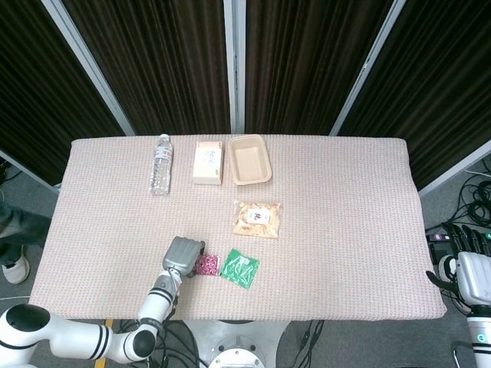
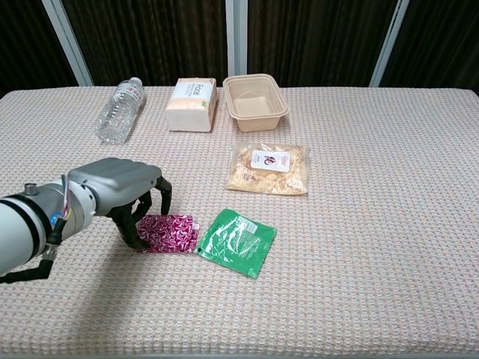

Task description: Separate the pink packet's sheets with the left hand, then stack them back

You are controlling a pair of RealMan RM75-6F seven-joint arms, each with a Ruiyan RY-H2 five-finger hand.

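Sheets (image 2: 169,232) of the pink packet lie as one pile near the table's (image 2: 389,224) front edge, left of centre; one pink rectangle shows, with a white corner tab at its upper right. Judging by that, the restacking looks done or nearly so. Whether the edges line up under the fingers cannot be told.

Left hand (image 2: 123,193) arches over the pile's left end, fingers curled down. Fingertips (image 2: 139,241) meet the table or the pile's left edge; the thumb side is hidden, so whether it pinches the sheets or only rests there I cannot tell. Left to do, probably: square the pile if needed, let go, lift away.

Green sachet (image 2: 236,240) lies just right of the pile, its near-left corner touching or just about touching the pink edge. It is the one thing close enough to get nudged if the pile is pushed rightward.

Farther in, a snack bag (image 2: 269,169) sits flat, well apart from the hand. At the back, left to right: a bottle (image 2: 119,110) on its side, a tissue pack (image 2: 191,104), an empty tray (image 2: 257,92). None of them stands in the way.

Right hand (image 1: 464,270) hangs off the table's right edge in the head view, holding nothing visible; how its fingers are set cannot be made out.
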